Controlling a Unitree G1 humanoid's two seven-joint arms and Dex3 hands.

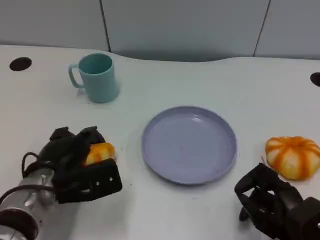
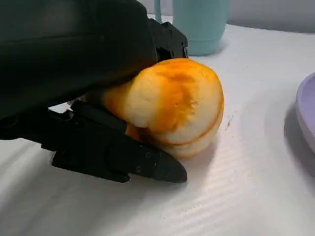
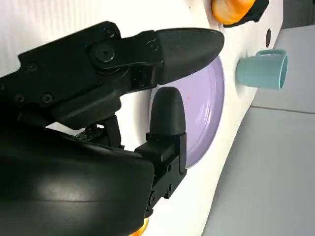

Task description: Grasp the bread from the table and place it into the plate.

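Now the left hand (image 1: pixel 80 165) grips the golden-orange bread roll (image 1: pixel 99 152) at the round lavender plate's (image 1: pixel 189 145) nine o'clock — lift clear of the rim before releasing — while the right hand (image 1: pixel 272 205) idles, fingers curled, holding nothing.

Two breads: one bread (image 1: pixel 101 152) in the left hand (image 1: pixel 80 165), on the tabletop (image 1: pixel 210 90) left of the plate, and a second bread (image 1: pixel 293 156), orange with pale stripes, right of the plate. One plate (image 1: pixel 189 144), lilac and round, in the middle. One mug (image 1: pixel 96 77), teal, with its handle to the left, at the far left. Two black hands: the left one around the first bread, and the right hand (image 1: pixel 272 202) at the near right. Two dark round holes in the tabletop, one hole (image 1: pixel 20 63) at the far left edge, the other hole (image 1: pixel 315 78) at the far right.
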